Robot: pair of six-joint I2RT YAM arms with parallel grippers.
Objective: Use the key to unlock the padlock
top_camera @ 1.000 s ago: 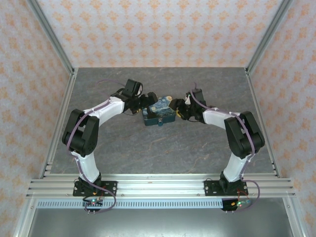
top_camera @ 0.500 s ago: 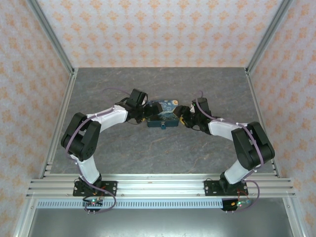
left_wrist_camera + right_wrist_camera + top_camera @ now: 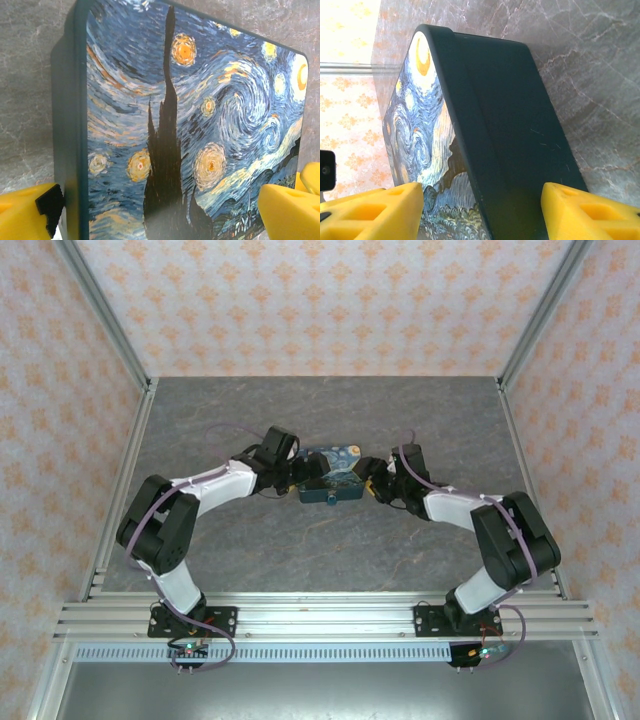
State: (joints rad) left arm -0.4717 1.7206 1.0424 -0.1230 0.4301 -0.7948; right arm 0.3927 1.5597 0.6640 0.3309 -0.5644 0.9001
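At mid-table the padlock (image 3: 328,497) is dangling from the near side of the box (image 3: 335,462), which the left gripper (image 3: 298,472) and right gripper (image 3: 366,481), each with open fingers around an end, have brought nearer and set squarer than a second ago, probably steadying it for unlocking.

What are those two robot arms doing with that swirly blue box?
Both arms reach to the starry box in the middle of the table. The left claw straddles its left end, the right claw its right end. The small teal thing on its near edge looks like the padlock.
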